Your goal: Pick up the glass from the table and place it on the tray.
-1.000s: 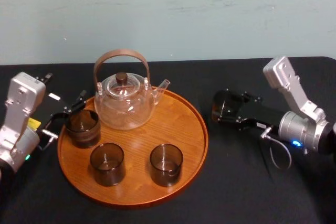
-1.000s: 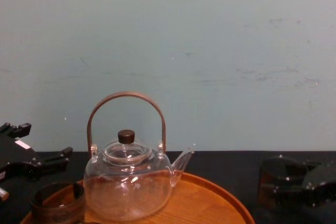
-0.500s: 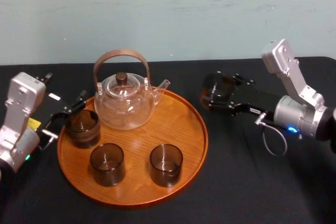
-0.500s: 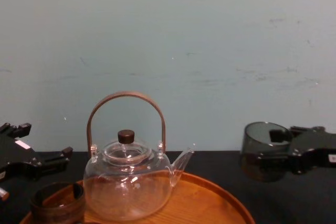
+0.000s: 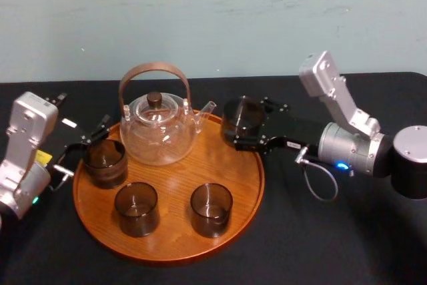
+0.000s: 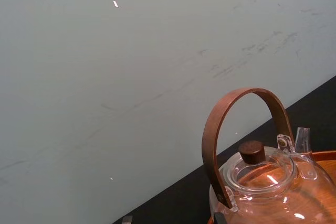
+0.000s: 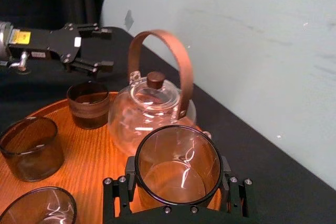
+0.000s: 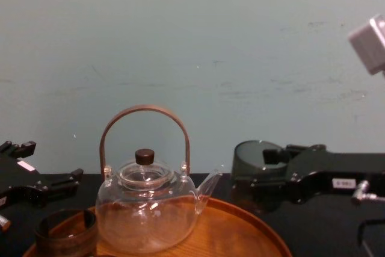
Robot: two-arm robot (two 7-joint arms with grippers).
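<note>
Smoky glass (image 5: 241, 117) is pinched upright by the right gripper (image 5: 245, 128) above the tray's (image 5: 173, 191) 2 o'clock rim, clearing the teapot (image 5: 158, 131); the left gripper (image 5: 81, 145) is parked, spread, at 9 o'clock.

A black-clothed table (image 5: 320, 245) spreads beneath both grippers; directly on it lies one round wooden tray (image 5: 175, 185); the tray's far right rim sits just under the right gripper (image 5: 243, 128); its left rim lies close beside the left gripper (image 5: 85, 110).
</note>
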